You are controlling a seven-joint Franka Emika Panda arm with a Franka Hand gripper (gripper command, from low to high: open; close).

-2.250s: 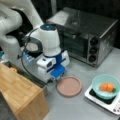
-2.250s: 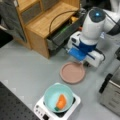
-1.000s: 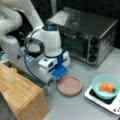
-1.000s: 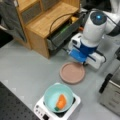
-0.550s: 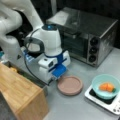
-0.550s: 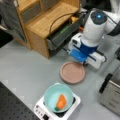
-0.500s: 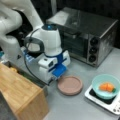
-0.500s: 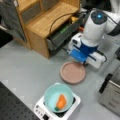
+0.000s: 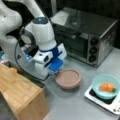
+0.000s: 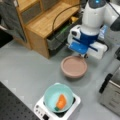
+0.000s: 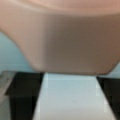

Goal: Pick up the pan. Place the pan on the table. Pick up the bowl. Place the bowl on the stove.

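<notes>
The pinkish-brown pan [image 9: 68, 78] [image 10: 74, 66] is held just above the grey table [image 9: 75, 106] [image 10: 25, 67] in both front views. My gripper [image 9: 56, 72] [image 10: 83, 55] is closed on the pan's rim on the arm's side, hiding the handle there. In the wrist view the pan's wall [image 11: 75, 37] fills the top, and two black fingers [image 11: 25, 90] stand either side of a pale strip. The teal bowl [image 9: 106, 86] [image 10: 58, 97] with an orange item inside sits on the white stove [image 9: 96, 98] [image 10: 76, 101].
A silver toaster oven [image 9: 85, 35] [image 10: 112, 90] stands behind the pan. The light wooden box [image 9: 20, 92] [image 10: 45, 22] lies close beside the arm, with a dark tray at its foot. A black cable loops from the wrist.
</notes>
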